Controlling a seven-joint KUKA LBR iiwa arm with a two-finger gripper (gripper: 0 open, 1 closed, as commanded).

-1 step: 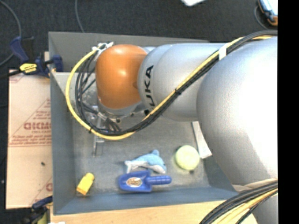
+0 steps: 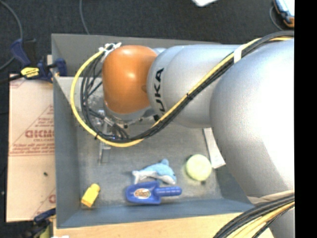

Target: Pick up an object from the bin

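Arm [image 2: 237,88]: a silver-grey body that reaches in from the right and covers the upper and right parts of the bin. The black letters "UKA" can be read on its side, with the start of the word hidden.
Bin [image 2: 74,167]: grey metal, with bare floor showing along its left side and near edge.
Orange cover [image 2: 126,78]: a rounded cap on the wrist, over the upper left of the bin.
Cables [image 2: 81,118]: one yellow and several black, looped round the wrist.
Gripper [image 2: 104,151]: below the orange cover, over bare floor in the left middle of the bin. Whether it is spread or pressed together cannot be told.
Soft toy [image 2: 154,172]: light blue and white, fish-like, lying near the front centre.
Blue tool [image 2: 148,193]: lies just in front of the toy and carries an oval label whose writing is unreadable.
Ball [image 2: 198,167]: pale yellow-green, to the right of the toy.
Yellow block [image 2: 90,195]: in the front left corner, the thing nearest the gripper but apart from it.
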